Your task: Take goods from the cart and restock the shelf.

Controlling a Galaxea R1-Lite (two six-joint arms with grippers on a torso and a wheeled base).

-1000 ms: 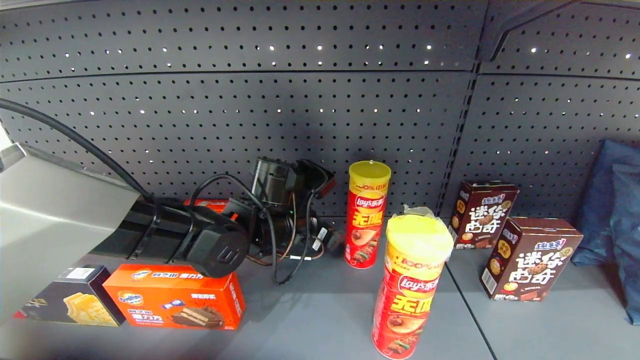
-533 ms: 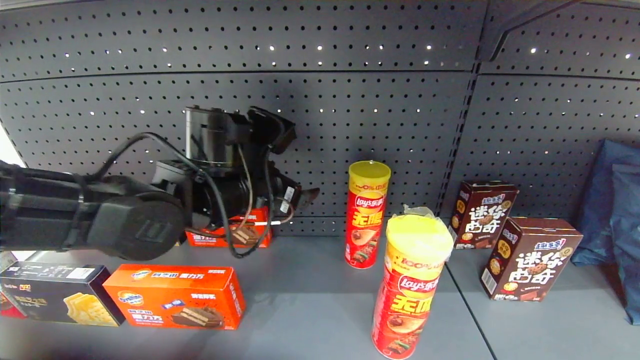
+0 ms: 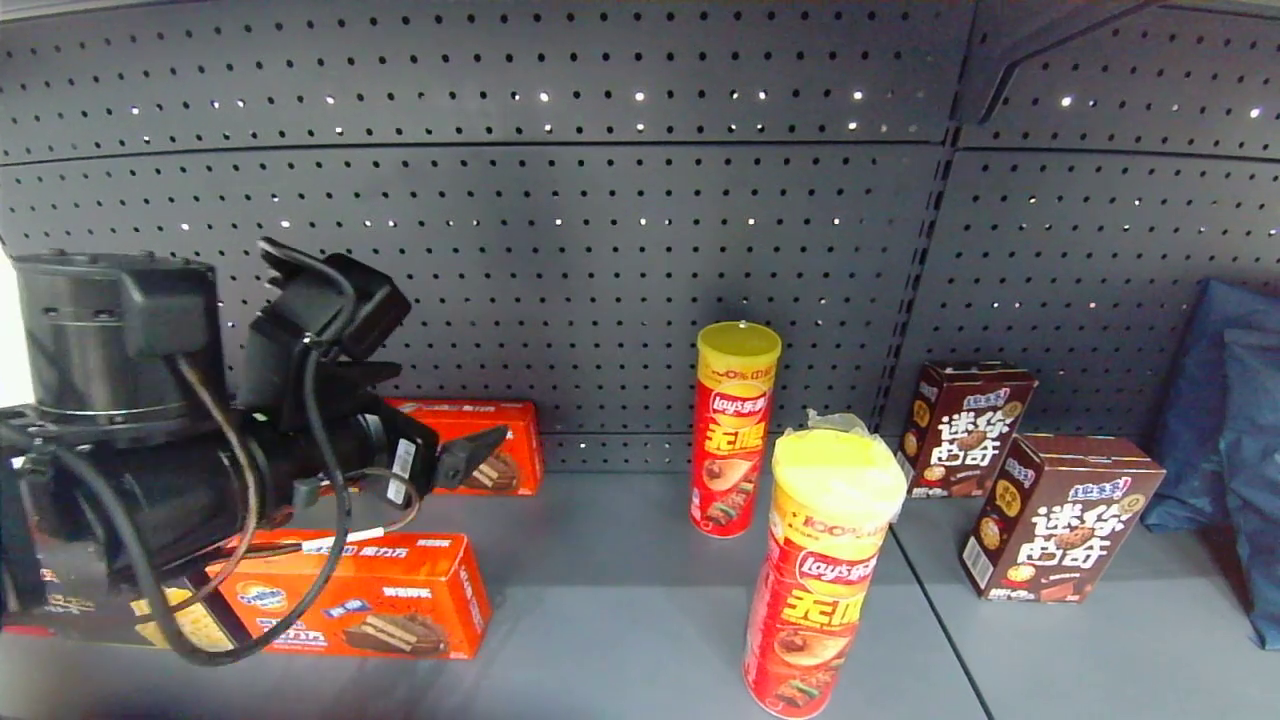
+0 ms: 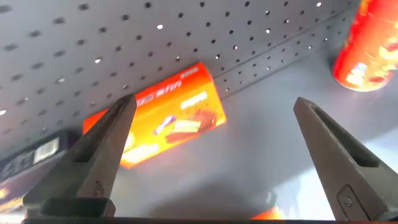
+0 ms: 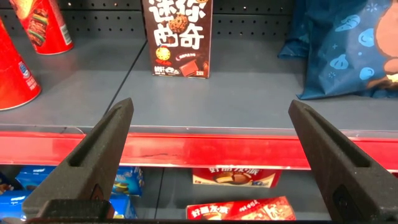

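An orange cake box (image 3: 480,448) stands at the back of the grey shelf (image 3: 620,600) against the pegboard. My left gripper (image 3: 470,462) hovers just left of it, open and empty. In the left wrist view the same orange box (image 4: 168,118) lies beyond the open gripper (image 4: 214,102), apart from both fingers. A second orange box (image 3: 375,596) lies flat near the front, below the left arm. My right gripper (image 5: 209,104) is open and empty, in front of the shelf's red edge strip (image 5: 199,149).
Two red chip cans (image 3: 737,430) (image 3: 825,570) stand mid-shelf, two brown cookie boxes (image 3: 965,430) (image 3: 1060,520) to their right, and a blue bag (image 3: 1230,430) at the far right. A black box (image 3: 60,610) sits partly behind the left arm. More goods (image 5: 230,177) fill the shelf below.
My left arm has risen and drawn back to the left, uncovering the orange box at the back of the shelf. The box stays against the pegboard.
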